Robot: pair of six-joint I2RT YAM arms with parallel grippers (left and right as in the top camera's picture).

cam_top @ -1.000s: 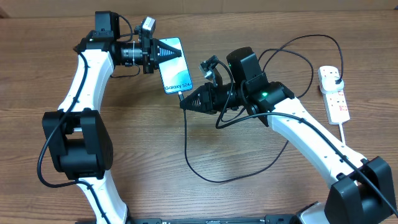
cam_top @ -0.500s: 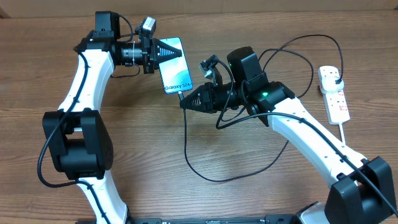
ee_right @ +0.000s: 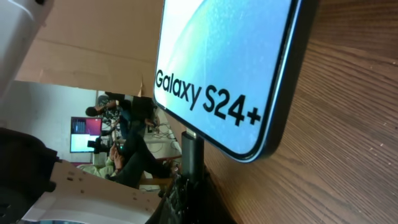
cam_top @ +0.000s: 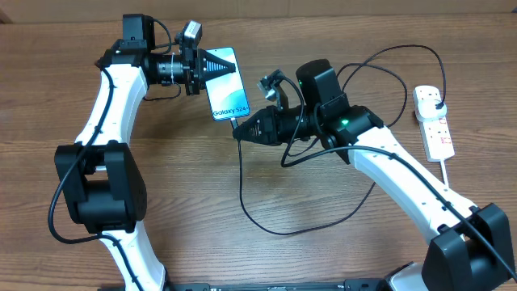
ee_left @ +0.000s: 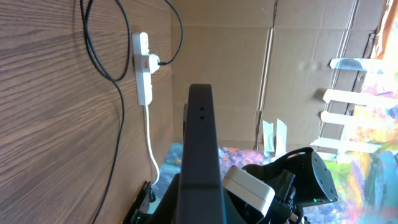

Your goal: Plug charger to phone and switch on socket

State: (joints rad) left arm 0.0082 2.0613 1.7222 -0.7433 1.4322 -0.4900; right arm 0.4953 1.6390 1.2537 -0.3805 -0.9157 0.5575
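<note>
With your left gripper point(cam_top: 218, 64) jaws pinching the phone point(cam_top: 229, 95) and right gripper point(cam_top: 240, 132) jaws pinching the charger point(cam_top: 241, 178) tip, push it straight in, no twisting

The phone point(cam_top: 229, 89) is held left of centre above the tabletop point(cam_top: 194, 202). The left fingers point(cam_top: 215, 63) are over its far end and the right fingers point(cam_top: 252, 129) at its near end. From there the charger point(cam_top: 242, 190) loops across to the socket point(cam_top: 435, 123), far right.
</note>
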